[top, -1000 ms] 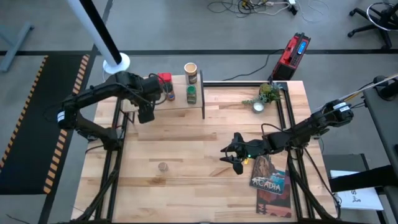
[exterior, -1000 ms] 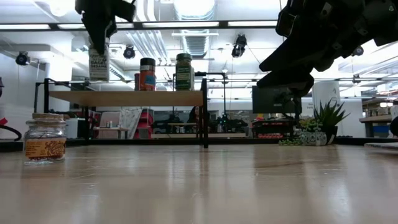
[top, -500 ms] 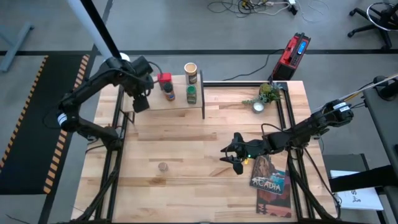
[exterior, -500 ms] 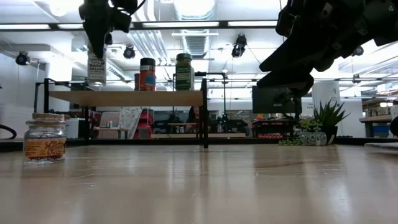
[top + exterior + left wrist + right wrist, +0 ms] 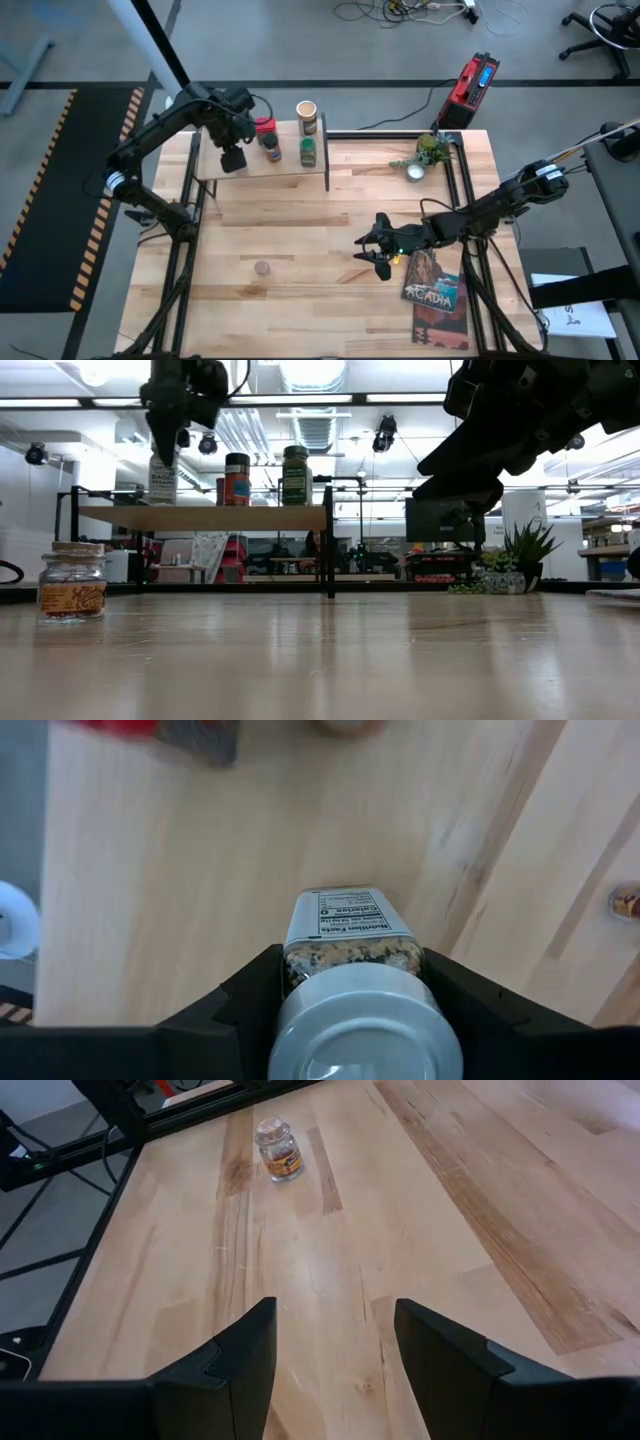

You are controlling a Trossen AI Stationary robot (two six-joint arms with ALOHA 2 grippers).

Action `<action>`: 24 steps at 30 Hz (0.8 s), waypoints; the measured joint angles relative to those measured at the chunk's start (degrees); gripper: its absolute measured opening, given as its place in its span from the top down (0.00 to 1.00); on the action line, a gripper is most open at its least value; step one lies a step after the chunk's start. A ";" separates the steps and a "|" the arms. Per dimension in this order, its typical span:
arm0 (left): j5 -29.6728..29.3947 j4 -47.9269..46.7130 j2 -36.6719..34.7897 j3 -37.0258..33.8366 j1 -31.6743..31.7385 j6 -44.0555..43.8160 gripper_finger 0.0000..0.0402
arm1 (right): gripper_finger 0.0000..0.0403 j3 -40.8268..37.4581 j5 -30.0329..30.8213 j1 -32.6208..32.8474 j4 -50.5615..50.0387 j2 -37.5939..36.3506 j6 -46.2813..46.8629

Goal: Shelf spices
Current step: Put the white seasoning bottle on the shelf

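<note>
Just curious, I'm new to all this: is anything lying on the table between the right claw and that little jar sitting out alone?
No. The right wrist view shows only bare tabletop between the open right gripper and the cork-topped jar.

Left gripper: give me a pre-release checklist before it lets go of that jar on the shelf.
1. Grip: the left gripper is shut on the white-capped jar, fingers on both sides. Ok.
2. Jar over the shelf: in the high view the gripper sits above its left part. Ok.
3. Jar seated: in the low view its base looks level with the shelf top, but contact is not clear. Cannot tell.
4. Clear of neighbours: a gap shows to the brown jar. Ok.
5. Jar upright: looks so in the low view. Ok.
6. Right gripper: open, far off near the book. Ok.
</note>
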 joint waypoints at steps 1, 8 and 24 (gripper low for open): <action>0.02 0.02 0.76 1.01 0.28 0.22 0.54 | 0.55 0.00 0.00 0.00 0.00 0.00 0.00; -0.01 0.19 3.48 8.63 2.98 2.38 0.54 | 0.55 0.00 -0.03 0.14 -0.02 0.00 0.05; -4.56 -0.18 5.64 9.49 14.64 -4.40 0.54 | 0.55 0.00 -0.05 0.76 0.03 0.00 0.00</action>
